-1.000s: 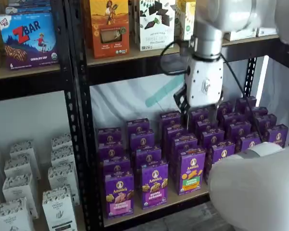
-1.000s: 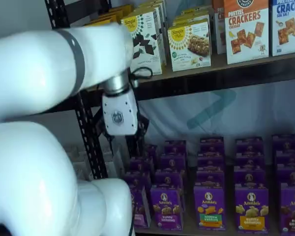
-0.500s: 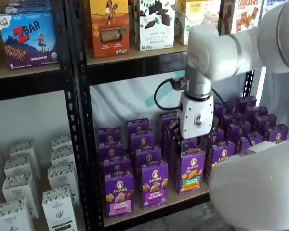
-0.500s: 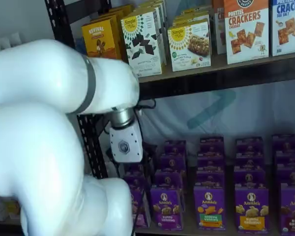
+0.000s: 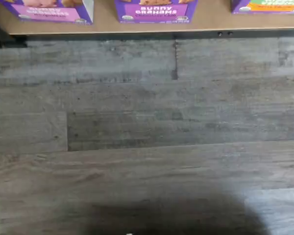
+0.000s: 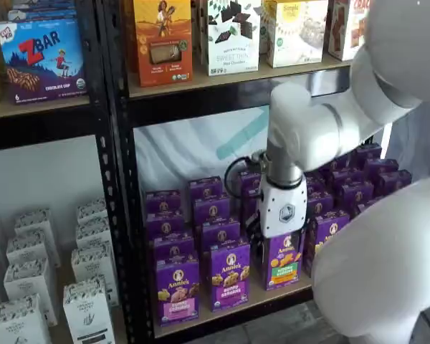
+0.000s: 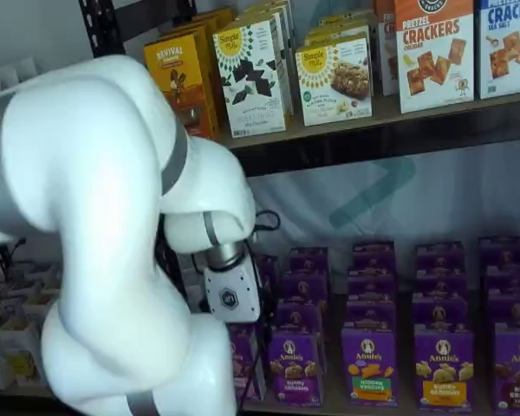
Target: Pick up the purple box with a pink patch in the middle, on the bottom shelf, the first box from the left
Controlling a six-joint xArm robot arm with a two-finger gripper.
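Note:
The purple box (image 6: 177, 289) with a pink band stands at the left end of the front row on the bottom shelf (image 6: 233, 307). In a shelf view the arm hides much of the purple box (image 7: 243, 362). The wrist view shows only the box's pink lower edge (image 5: 44, 10) at the shelf's front lip, above grey floor. My gripper (image 6: 282, 244) hangs low in front of the front row, over the carton with the green band (image 6: 284, 264), to the right of the purple box. In a shelf view the gripper (image 7: 236, 328) shows below its white body. It is open and holds nothing.
A like carton with a purple band (image 6: 231, 275) stands between the purple box and the gripper. Several rows of purple cartons fill the shelf behind. A black perforated upright (image 6: 122, 215) borders the box on the left. Grey plank floor (image 5: 147, 137) lies below.
The gripper has come almost straight down. The arm has swung lower across both shelf views. Nothing was taken hold of.

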